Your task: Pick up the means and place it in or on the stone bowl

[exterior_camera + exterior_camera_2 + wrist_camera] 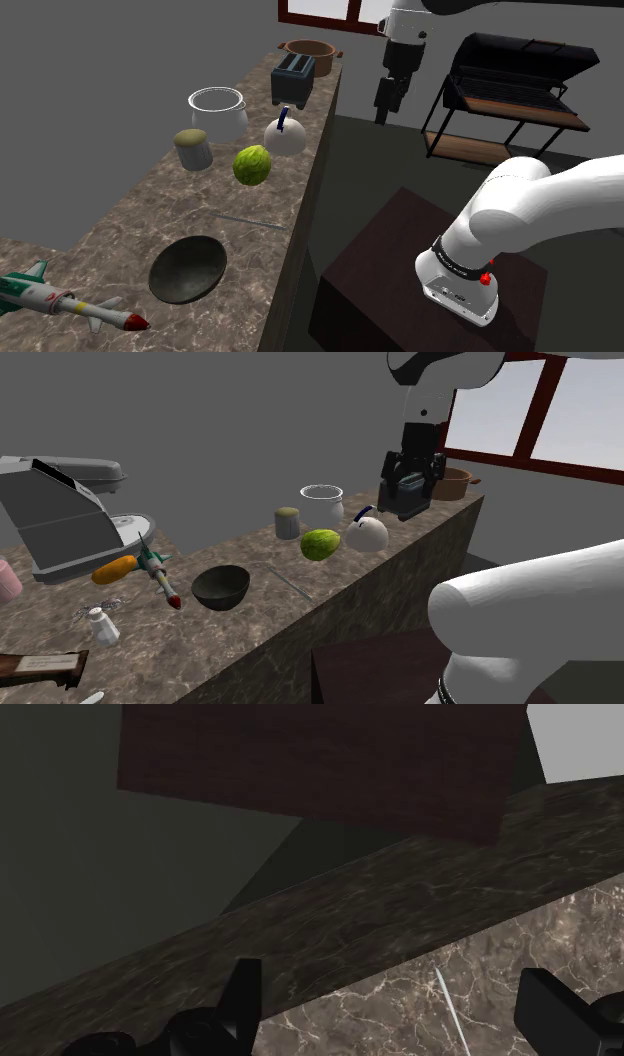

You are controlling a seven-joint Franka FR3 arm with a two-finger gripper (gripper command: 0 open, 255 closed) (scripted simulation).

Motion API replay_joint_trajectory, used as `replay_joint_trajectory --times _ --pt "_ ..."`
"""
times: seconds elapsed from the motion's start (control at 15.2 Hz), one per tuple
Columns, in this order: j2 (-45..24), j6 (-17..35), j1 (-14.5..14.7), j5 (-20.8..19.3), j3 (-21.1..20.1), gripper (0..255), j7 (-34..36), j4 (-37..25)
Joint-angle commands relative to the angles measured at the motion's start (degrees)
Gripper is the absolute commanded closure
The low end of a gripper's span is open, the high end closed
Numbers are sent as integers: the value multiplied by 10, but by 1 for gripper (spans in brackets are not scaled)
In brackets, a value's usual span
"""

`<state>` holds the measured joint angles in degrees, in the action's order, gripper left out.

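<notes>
- The gripper [383, 116] [405, 510] [388, 972] hangs high in the air with its two black fingers [243, 989] spread wide and nothing between them in their grasp.
- In the shoulder view it is just off the right edge of the counter [130, 210] [300, 622] [400, 914], level with the far end where the toaster [293, 80] stands.
- In the wrist view the marbled counter top and its front edge lie below the hand, with the dark brown stand [400, 260] [320, 764] beyond.
- The thin grey rod [250, 219] [290, 583] [448, 999] lies flat on the counter, well apart from the gripper and untouched. It lies between the green fruit [252, 165] [320, 544] and the dark bowl [188, 268] [220, 587], close to the counter's stand-side edge.
- The bowl sits upright and empty at the near end in the shoulder view.
- A toy rocket [70, 300] [155, 567] lies to the shoulder view's left of the bowl.
- Farther along are a small jar [192, 148] [288, 522], a white pot [217, 112] [322, 502] and a white round thing with a blue handle [284, 137] [368, 533].
- A brown pot [308, 55] [455, 482] stands at the far end, under the red-framed window [320, 10] [540, 412].
- A black grill [515, 80] stands on the floor at the shoulder view's right.
</notes>
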<state>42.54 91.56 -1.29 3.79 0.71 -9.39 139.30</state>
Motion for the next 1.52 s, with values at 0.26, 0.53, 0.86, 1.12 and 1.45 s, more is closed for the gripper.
replay_joint_trajectory --times 0.26,0.53,0.86,1.12,1.45 --pt "-51 76 18 12 -23 0 2 21" --pt "-114 151 34 20 -47 0 5 30" --pt "-204 241 53 24 -76 0 11 25" --pt "-284 307 64 19 -99 0 19 7" --pt "-390 377 78 -3 -124 0 38 -31"
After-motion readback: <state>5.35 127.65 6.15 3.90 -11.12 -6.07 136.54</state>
